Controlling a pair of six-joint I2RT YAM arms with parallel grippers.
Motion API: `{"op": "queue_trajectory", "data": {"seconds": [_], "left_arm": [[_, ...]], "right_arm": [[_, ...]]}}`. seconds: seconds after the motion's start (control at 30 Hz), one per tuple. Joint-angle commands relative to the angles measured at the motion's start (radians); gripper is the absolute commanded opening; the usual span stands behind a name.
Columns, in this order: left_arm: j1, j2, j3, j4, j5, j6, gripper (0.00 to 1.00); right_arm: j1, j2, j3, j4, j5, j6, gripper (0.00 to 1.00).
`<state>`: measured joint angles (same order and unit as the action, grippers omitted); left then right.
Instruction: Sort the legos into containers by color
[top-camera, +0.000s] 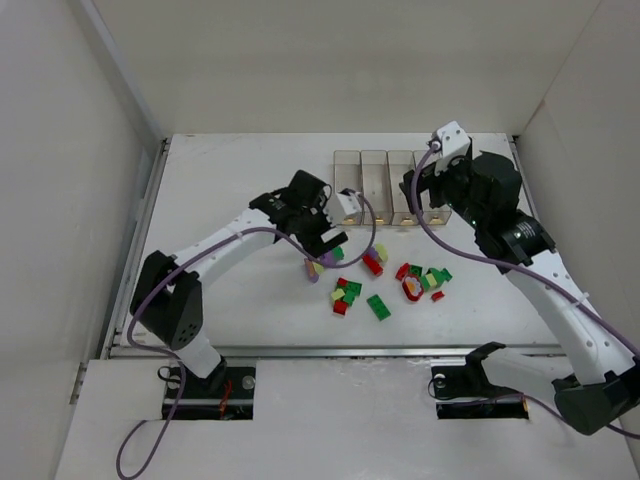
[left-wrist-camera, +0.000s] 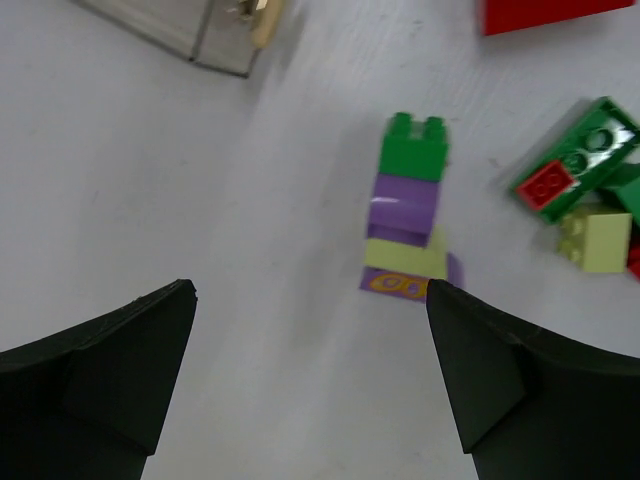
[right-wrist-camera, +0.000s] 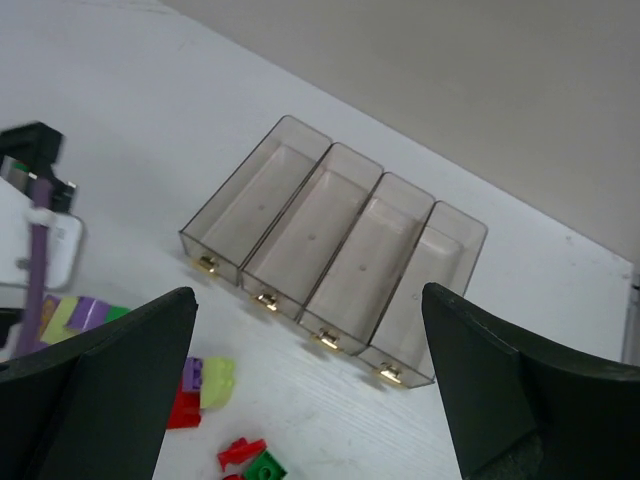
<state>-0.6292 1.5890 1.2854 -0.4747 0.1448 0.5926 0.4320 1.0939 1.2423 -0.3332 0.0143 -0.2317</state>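
The left gripper (left-wrist-camera: 310, 290) hung wide open, gripping nothing, just above a small stack (left-wrist-camera: 405, 205) of green, purple and yellow-green pieces on the table (left-wrist-camera: 200, 180). The right gripper (right-wrist-camera: 308, 292), likewise released, hovered near four clear bins (right-wrist-camera: 287, 212) standing side by side beyond the scattered bricks (top-camera: 420, 280).

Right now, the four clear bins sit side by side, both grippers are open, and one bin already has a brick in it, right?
Not quite: the right wrist view shows all four clear bins empty, with no brick in any. They sit side by side, and the left gripper and right gripper are open.
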Motion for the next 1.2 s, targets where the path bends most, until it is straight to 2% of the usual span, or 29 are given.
{"op": "queue_trajectory", "data": {"seconds": [0.0,0.1,0.27,0.57,0.6,0.7,0.87,1.0,1.03,1.07,1.17], "left_arm": [[-0.050,0.041,-0.014,-0.010,0.070,-0.066,1.00],[-0.050,0.032,-0.066,0.022,0.162,-0.088,1.00],[-0.060,0.091,-0.087,0.073,0.161,-0.106,0.99],[-0.060,0.143,-0.087,0.119,0.145,-0.106,0.74],[-0.060,0.143,-0.098,0.137,0.135,-0.106,0.69],[-0.050,0.152,-0.119,0.156,0.124,-0.094,0.64],[-0.050,0.189,-0.100,0.156,0.150,-0.085,0.34],[-0.050,0.200,-0.089,0.137,0.160,-0.076,0.21],[-0.050,0.200,-0.089,0.137,0.170,-0.076,0.09],[-0.050,0.190,-0.080,0.137,0.170,-0.076,0.01],[-0.040,0.178,-0.069,0.110,0.157,-0.086,0.00]], "right_arm": [[0.001,-0.049,-0.038,0.012,-0.111,0.046,0.99],[0.001,-0.074,-0.072,0.036,-0.123,0.057,0.99],[0.001,-0.083,-0.104,0.046,-0.123,0.057,0.99],[0.001,-0.074,-0.104,0.066,-0.132,0.057,0.99],[0.001,-0.074,-0.113,0.066,-0.142,0.057,0.99],[0.001,-0.074,-0.113,0.066,-0.142,0.048,0.99],[0.001,-0.065,-0.095,0.028,-0.142,0.048,0.99],[0.001,-0.094,-0.075,0.019,-0.132,0.048,0.99],[0.001,-0.103,-0.063,0.010,-0.132,0.048,0.99],[0.001,-0.112,-0.063,0.010,-0.122,0.048,0.99],[-0.009,-0.135,-0.037,0.010,-0.097,0.094,0.99]]}}
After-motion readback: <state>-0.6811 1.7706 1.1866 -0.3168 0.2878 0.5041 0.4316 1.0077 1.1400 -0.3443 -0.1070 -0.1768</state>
